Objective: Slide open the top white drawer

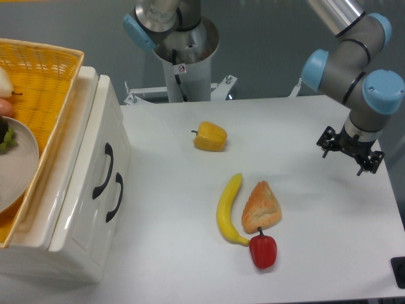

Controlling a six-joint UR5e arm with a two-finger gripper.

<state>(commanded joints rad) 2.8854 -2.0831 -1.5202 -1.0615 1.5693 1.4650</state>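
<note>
The top white drawer (95,126) sits closed in the cabinet at the table's left edge, its curved black handle (103,171) running along the drawer front; the gripper (350,152) hangs at the far right, well apart across the table; whether its fingers are spread I cannot tell; the handle lies leftward, past the yellow pepper (210,136) and banana (229,209).

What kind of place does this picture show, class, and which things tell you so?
Probably a robotics lab set up like a kitchen: a robot arm bolted at a white table, toy-like food such as a banana, and a small white cabinet.
</note>
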